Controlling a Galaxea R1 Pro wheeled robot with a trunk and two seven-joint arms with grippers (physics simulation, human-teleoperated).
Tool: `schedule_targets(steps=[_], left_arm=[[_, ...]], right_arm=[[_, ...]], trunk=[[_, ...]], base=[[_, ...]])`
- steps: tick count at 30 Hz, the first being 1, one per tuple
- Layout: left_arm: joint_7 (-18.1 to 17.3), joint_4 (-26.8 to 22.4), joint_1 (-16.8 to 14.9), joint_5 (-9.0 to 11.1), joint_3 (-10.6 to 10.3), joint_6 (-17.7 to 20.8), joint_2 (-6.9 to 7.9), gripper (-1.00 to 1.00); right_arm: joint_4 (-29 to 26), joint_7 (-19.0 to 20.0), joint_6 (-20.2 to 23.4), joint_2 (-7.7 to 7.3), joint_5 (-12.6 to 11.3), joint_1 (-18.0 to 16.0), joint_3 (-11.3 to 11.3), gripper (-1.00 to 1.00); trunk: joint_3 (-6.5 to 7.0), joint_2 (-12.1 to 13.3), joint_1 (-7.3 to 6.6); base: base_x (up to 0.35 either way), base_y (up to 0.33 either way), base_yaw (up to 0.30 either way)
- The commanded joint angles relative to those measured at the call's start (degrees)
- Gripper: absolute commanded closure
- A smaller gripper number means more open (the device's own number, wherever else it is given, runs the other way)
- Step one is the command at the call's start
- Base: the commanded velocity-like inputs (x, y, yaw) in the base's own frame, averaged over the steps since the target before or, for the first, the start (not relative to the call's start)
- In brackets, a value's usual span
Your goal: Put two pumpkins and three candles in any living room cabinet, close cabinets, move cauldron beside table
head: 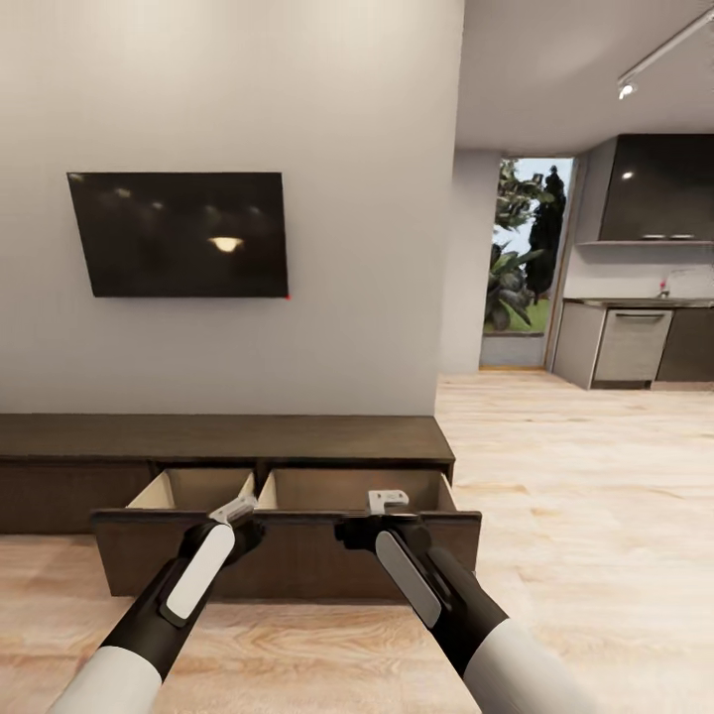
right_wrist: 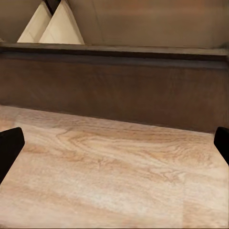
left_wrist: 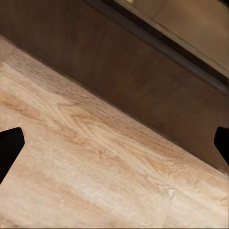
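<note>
Cabinet (head: 297, 436) drawers pulled out; L gripper (head: 234, 511) & R gripper (head: 387, 501) at drawer front's top edge; fingers wide, empty.

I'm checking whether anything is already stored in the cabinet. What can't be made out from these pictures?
- Drawer floors: head view, hidden behind the pulled-out drawer fronts of the cabinet.
- Drawer interior: right wrist view, cut off at the edge.

Head view faces the cabinet (head: 288, 540); both wrist views near it.
</note>
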Motion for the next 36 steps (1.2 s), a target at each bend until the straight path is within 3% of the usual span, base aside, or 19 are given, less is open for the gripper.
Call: schedule_targets(steps=[1, 10, 21, 36], left_arm=[[0.5, -0.1, 0.0, 0.5, -0.2, 0.0, 0.06, -1.0], [0.6, -0.5, 0.0, 1.0, 0.2, 0.1, 0.12, -1.0], [0.5, -0.9, 0.0, 0.9, 0.2, 0.0, 0.16, -1.0], [0.7, -0.9, 0.0, 0.2, 0.3, -0.3, 0.25, -1.0]], right_arm=[[-0.1, -0.6, 0.1, -0.02, -0.6, -0.1, 0.1, -1.0], [0.0, -0.6, 0.1, -0.02, -0.6, -0.1, 0.1, -1.0], [0.1, -0.5, -0.1, 0.16, 0.0, 0.1, 0.2, -1.0], [0.7, -0.5, -1.8, 0.22, -0.7, 0.1, 0.1, -1.0]], trunk=[[-0.05, 0.0, -0.04], [0.01, 0.0, -0.04], [-1.97, -4.4, 2.38], [-4.84, -4.7, 2.74]], base=[[-0.261, 0.005, -0.077], [-0.058, 0.001, -0.056], [-0.001, 0.0, -0.001], [0.0, 0.0, 0.0]])
